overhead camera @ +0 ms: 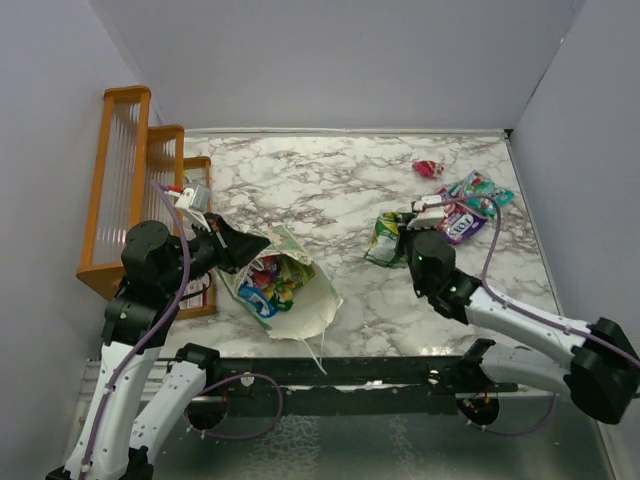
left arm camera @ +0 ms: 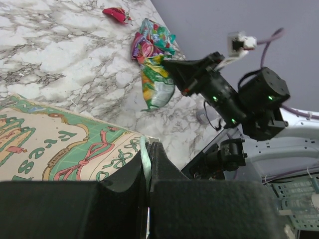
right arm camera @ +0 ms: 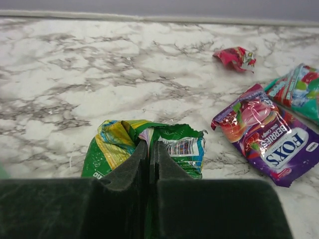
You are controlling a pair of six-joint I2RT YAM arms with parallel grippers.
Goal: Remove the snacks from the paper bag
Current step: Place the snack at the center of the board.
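Top external view shows one bag (overhead camera: 312, 300) and four packets outside it. More packets (overhead camera: 268, 280) are bunched inside the bag, too jumbled to count. The bag lies slumped on the table (overhead camera: 320, 190), with its long axis running from far left to near right. Its mouth gapes upward, so the white inside shows.

The left gripper (overhead camera: 236, 248) sits at the bag's far-left corner and covers it, fingers pinched tight on the mint rim. Right of the bag and near it, the right gripper (overhead camera: 403, 236) is clamped on the edge of the green packet (overhead camera: 383, 240).

Further right of the bag lies the purple packet (overhead camera: 462, 222), with the teal packet (overhead camera: 488, 188) just beside it. The red packet (overhead camera: 428, 168) lies apart, behind them. One orange rack (overhead camera: 125, 170) stands left of the bag, close behind the left arm.
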